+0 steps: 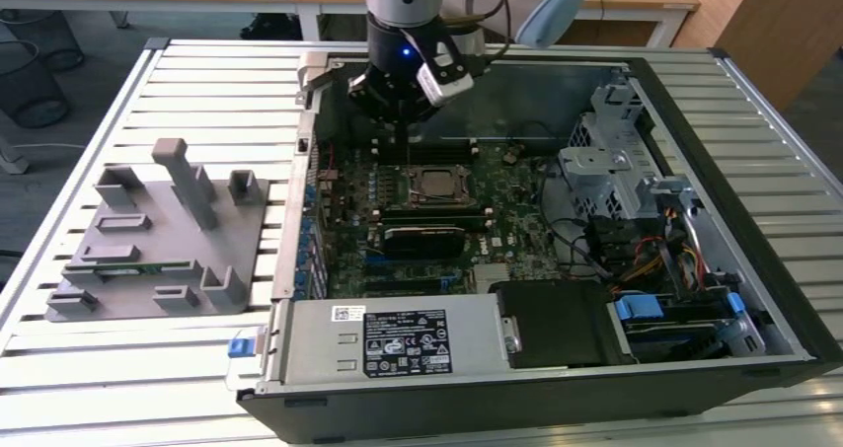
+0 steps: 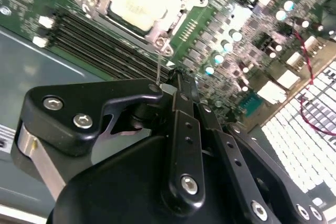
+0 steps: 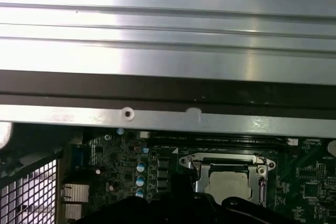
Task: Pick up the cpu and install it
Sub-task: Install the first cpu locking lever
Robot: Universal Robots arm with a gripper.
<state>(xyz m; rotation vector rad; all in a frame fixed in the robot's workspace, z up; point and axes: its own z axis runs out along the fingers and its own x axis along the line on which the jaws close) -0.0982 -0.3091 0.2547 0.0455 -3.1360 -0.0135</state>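
Silvery cpu point(image 1: 436, 184) sits seated in the socket frame point(image 1: 439, 202) on the motherboard point(image 1: 507, 232) inside the open computer case point(image 1: 737, 151). Gripper point(image 1: 402, 121) hovers near it toward the case's rear wall, fingers pressed together, gripping nothing.

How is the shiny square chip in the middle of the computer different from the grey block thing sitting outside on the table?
The cpu is small, flat and silvery, lying inside its socket on the green board within the computer case. The grey holder tray is much bigger, dull grey, with posts sticking up, and sits outside the case toward the exterior view's left. The gripper hangs near the cpu, far from the tray.
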